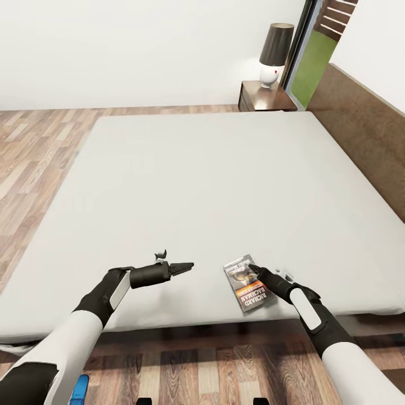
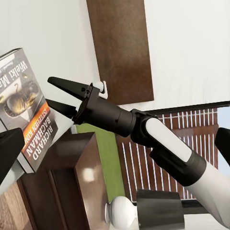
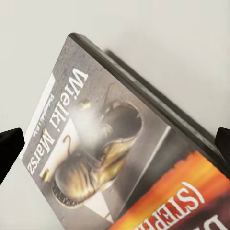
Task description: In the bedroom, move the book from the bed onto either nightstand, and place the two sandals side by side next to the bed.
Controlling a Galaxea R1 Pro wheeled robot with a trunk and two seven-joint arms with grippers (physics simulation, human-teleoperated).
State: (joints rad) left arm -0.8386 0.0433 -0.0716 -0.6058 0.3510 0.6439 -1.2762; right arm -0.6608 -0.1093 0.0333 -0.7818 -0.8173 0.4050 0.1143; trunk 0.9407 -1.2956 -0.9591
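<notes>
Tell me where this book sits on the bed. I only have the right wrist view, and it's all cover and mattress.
Observer: The book lies flat close to the near edge of the bed, right in front of the robot.
Operator: Where's a nightstand?
Observer: One nightstand stands past the bed's far corner, beside the headboard, with a lamp on top.
Operator: Is the left claw in my way?
Observer: No, the left claw hovers over the bed to the book's left, apart from it.
</notes>
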